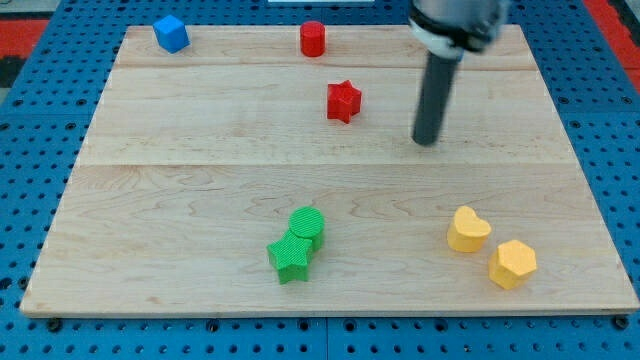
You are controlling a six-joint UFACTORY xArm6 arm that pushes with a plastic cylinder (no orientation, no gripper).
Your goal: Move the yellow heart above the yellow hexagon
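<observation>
Yellow hexagon [512,264]: sitting nearest the view's bottom, at the right of the desk [180,190]; just beside the yellow heart
Yellow heart [467,229]: lying up-left of the hexagon, close, contact unclear
Green star [290,259]: resting bottom centre; touching the green cylinder [307,224] just above it
Red star [343,101]: sitting upper centre; red cylinder [313,38] standing above it, apart
Blue cube [171,33]: sitting top left
My tip [427,141]: hanging well above the heart, right of the red star, touching no block
Fingers: none fitted; just a plain rod, gripping nothing
</observation>
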